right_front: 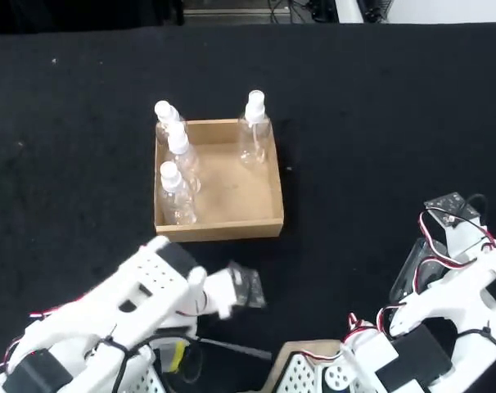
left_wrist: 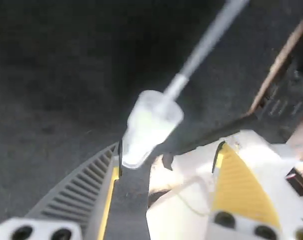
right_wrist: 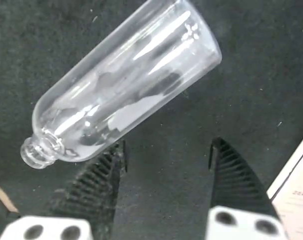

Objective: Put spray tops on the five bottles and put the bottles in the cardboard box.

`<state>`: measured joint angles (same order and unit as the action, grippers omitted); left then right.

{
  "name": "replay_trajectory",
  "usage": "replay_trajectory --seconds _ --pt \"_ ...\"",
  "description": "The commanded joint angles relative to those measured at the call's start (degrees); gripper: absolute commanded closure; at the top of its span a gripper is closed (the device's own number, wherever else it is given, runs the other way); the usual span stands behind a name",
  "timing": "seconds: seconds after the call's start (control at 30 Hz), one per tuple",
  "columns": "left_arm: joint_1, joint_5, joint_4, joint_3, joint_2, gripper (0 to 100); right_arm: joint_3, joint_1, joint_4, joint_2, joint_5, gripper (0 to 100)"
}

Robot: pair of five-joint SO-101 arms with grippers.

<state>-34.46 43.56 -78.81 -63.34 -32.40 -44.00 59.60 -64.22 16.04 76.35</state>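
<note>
Bottle (right_wrist: 126,85), uncapped, lying on its side on the worktop (right_wrist: 41,40) just beyond the spread, empty right end effector (right_wrist: 166,147), long axis slanting across the gap, neck beside one jaw

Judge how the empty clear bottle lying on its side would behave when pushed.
Round-sided and lying flat, the bottle would probably roll. It looks empty, so likely light. Its smooth glossy wall may slip between the jaws.

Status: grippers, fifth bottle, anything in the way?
Left gripper open, spray top at one fingertip. Right gripper open, uncapped bottle lying just ahead. Four capped bottles in cardboard box. No obstruction seen.
</note>
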Motion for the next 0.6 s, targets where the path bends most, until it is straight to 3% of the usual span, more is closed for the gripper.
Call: replay_trajectory --seconds 0.0,0.13,0.47,0.57 --pt "-3.21 2.11 6.33 -2.86 -0.70 72 2.86 0.53 1.23 -0.04 0.00 75.0" --pt "-3.56 -0.09 11.43 -4.44 -0.70 72 2.86 0.53 1.23 -0.04 0.00 75.0" --pt "-3.65 -2.73 11.52 -2.77 -0.09 72 2.86 0.62 1.23 -0.04 0.00 75.0" --pt "-3.82 -2.73 11.87 -4.09 -0.70 78 2.86 0.62 1.23 -0.04 0.00 75.0"
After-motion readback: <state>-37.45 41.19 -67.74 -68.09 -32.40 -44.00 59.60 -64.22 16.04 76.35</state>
